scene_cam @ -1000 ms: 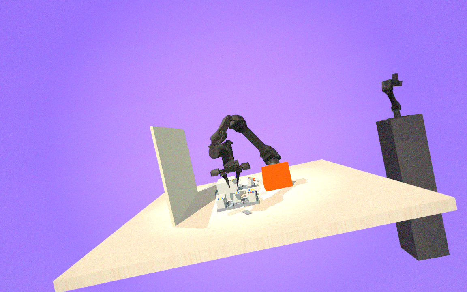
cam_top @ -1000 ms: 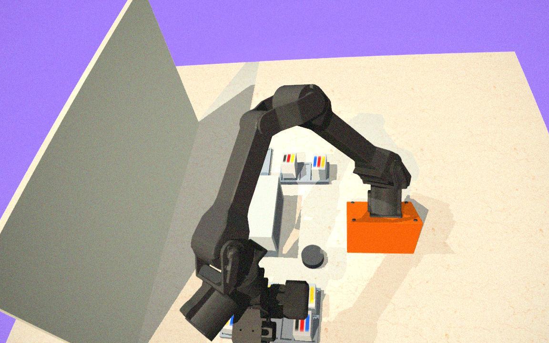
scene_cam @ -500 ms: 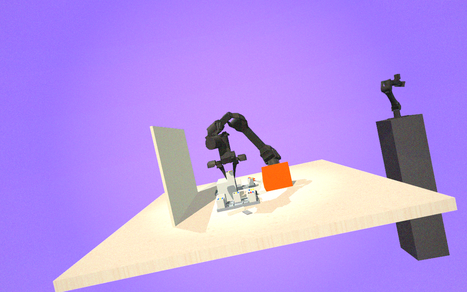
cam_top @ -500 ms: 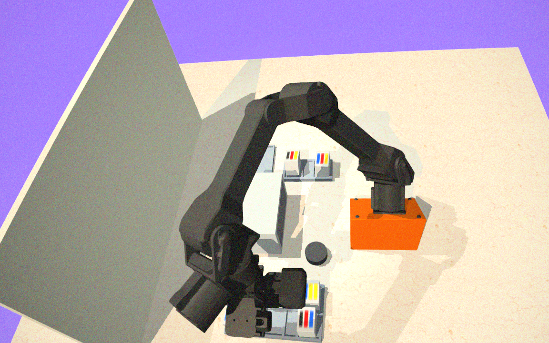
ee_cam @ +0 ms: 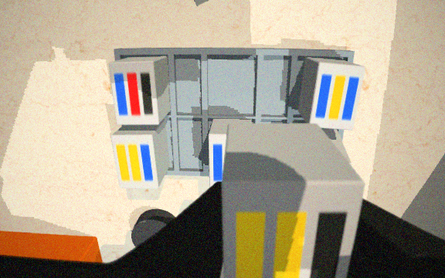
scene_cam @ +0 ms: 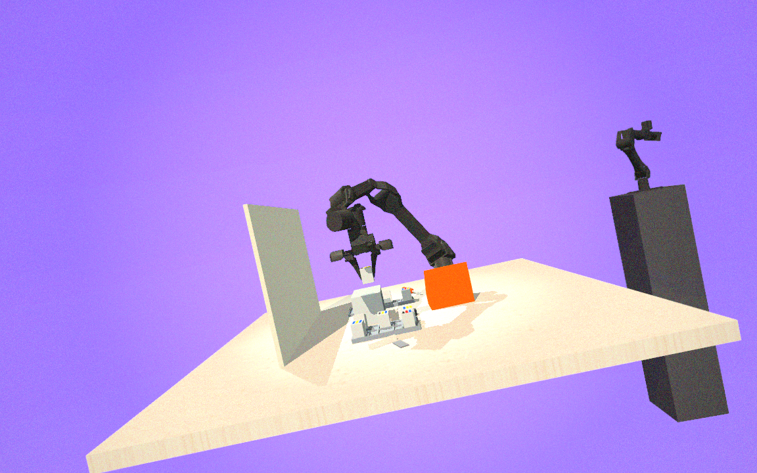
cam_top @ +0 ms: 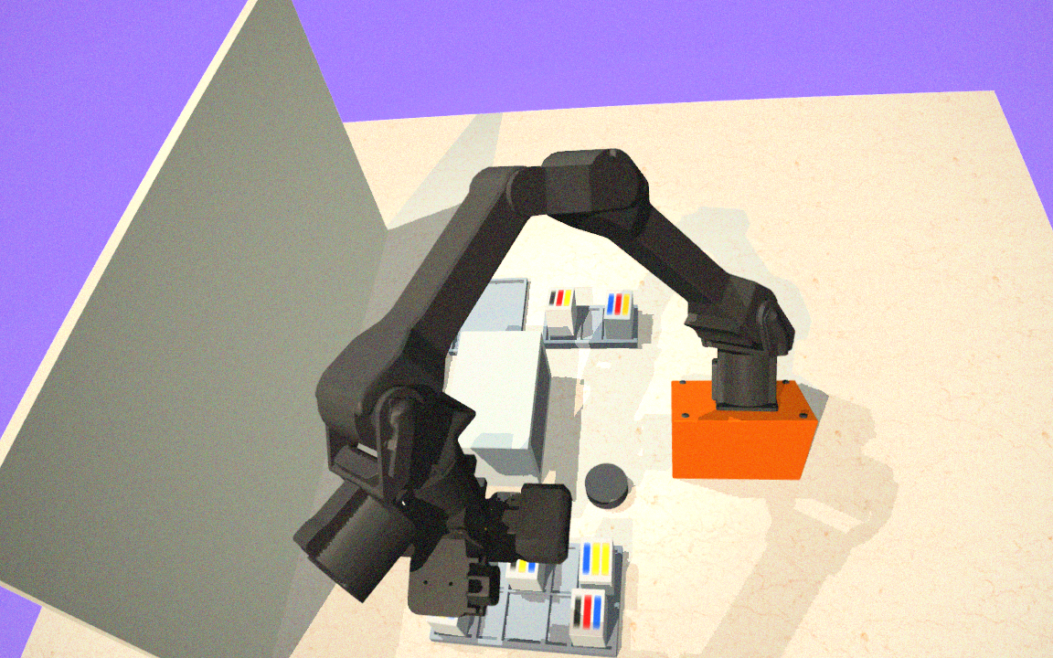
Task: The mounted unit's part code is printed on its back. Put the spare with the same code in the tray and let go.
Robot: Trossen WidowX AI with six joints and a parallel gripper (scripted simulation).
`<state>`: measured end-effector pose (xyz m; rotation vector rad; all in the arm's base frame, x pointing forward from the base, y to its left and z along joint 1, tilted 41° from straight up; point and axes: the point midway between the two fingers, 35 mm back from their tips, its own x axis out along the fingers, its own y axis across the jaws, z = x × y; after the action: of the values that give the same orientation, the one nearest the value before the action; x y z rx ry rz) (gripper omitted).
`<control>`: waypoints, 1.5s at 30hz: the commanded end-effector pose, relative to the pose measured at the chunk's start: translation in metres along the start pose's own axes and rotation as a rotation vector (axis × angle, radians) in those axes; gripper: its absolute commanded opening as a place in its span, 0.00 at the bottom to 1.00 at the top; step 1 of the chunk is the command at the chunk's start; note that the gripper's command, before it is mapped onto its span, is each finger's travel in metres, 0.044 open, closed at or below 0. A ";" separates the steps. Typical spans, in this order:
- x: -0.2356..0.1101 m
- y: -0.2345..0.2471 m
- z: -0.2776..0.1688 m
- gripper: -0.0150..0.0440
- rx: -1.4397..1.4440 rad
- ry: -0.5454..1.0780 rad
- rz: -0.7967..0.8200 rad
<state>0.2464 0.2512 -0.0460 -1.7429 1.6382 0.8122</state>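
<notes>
Grey panel (cam_top: 186,344) beside gripper (scene_cam: 362,264)

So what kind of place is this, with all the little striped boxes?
Probably a spare-parts sorting bench. A robot arm stands on an orange base, a grey rack holds boxes with colour-stripe codes, and the end effector holds one such box.

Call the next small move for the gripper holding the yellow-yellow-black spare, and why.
Probably carry it across toward the empty tray beside the mounted unit, keeping height. The gripper is shut on the yellow-yellow-black spare, already lifted out above the spares rack and the spares left in it; the unit stands between rack and tray, so staying high should avoid clipping it.
</notes>
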 end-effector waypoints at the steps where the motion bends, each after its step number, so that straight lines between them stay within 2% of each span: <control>1: -0.006 -0.023 -0.026 0.25 0.018 -0.018 -0.001; 12: -0.015 -0.072 -0.109 0.25 0.007 -0.049 -0.007; 22: -0.016 -0.099 -0.196 0.25 0.001 -0.052 -0.017; 34: -0.010 -0.102 -0.297 0.25 0.029 -0.026 -0.031; 45: -0.008 -0.081 -0.392 0.25 0.003 0.023 -0.012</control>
<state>0.3468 -0.0218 0.1898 -1.7466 1.6254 0.7862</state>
